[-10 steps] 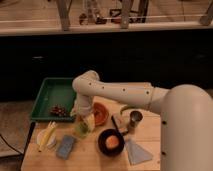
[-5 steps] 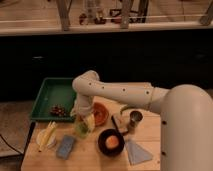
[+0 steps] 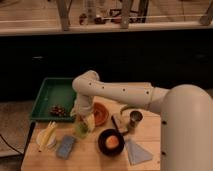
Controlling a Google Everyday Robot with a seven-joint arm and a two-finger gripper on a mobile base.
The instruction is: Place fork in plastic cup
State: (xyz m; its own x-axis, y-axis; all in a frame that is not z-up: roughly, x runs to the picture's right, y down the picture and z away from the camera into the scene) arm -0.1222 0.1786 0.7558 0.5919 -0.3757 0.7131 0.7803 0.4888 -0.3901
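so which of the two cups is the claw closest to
The small translucent green plastic cup, just under the claw beside the orange bowl; the shiny metal cup stands farther right.

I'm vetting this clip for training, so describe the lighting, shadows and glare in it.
Camera view: dim, warm light over the table; the background behind it is almost black, while a brighter strip runs along the top; the white arm catches the most light; a small glint sits on the metal cup; the gripper, low over the plastic cup, looks shaded by the arm.
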